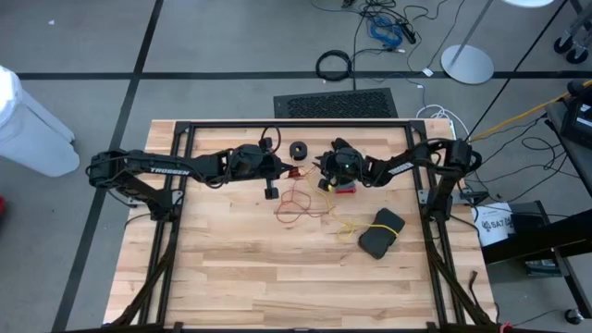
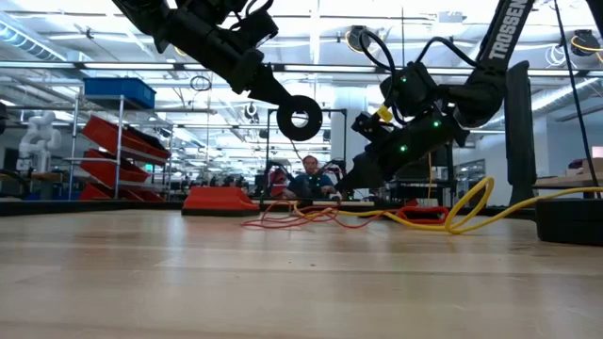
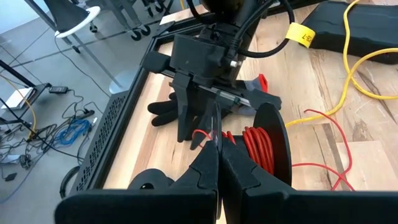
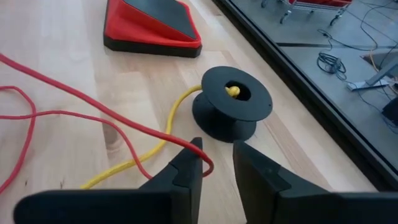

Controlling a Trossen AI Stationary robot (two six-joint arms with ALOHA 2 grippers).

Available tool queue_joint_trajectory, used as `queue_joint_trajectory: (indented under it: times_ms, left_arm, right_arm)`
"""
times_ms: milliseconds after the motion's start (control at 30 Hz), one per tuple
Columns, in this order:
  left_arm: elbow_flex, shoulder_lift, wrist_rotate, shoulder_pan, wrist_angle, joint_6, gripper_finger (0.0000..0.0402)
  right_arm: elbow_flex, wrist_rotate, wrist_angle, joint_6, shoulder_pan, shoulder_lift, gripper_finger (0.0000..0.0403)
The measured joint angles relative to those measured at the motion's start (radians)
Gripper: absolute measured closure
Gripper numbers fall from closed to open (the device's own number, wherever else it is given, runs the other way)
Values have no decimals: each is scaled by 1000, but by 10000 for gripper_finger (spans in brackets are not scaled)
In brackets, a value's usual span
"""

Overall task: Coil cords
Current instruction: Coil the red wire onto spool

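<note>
Your left gripper hangs above the wooden table near its far edge, fingers pressed tight together with no gap; whether the red-orange cord passes between them you cannot tell, since the strand vanishes behind the fingertips. Those fingertips hold up a black reel wound with red-orange cord, its far face hidden. Beyond that reel sits your right arm's wrist housing, and a black glove shows only its fingertips behind it.

Your right gripper hovers just short of a second black reel, which lies flat on the table with the yellow cord knotted into its hub. Its fingers stand slightly parted, and a loop of red-orange cord lies against the tip of one finger; no firm grip is visible. A red wedge-shaped block sits beyond the reel, cut off at the frame's edge.

From overhead, loose red-orange loops trail from the reels toward the table's middle, with yellow strands ending beside a dark pouch. From table height, a person in the room behind is partly hidden by the table's far edge.
</note>
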Motion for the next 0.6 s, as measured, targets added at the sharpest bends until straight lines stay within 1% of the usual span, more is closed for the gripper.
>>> queue_joint_trajectory:
  times_ms: [267, 367, 467, 600]
  left_arm:
    - [0, 0, 0, 0, 0, 0, 401]
    - [0, 0, 0, 0, -1, 0, 401]
    - [0, 0, 0, 0, -5, 0, 401]
    - [0, 0, 0, 0, -13, 0, 401]
  right_arm:
    - [0, -10, -8, -14, 1, 0, 347]
    - [0, -56, -15, -32, 1, 0, 348]
    - [0, -80, -27, -41, 2, 0, 345]
    - [0, -82, -47, -52, 2, 0, 342]
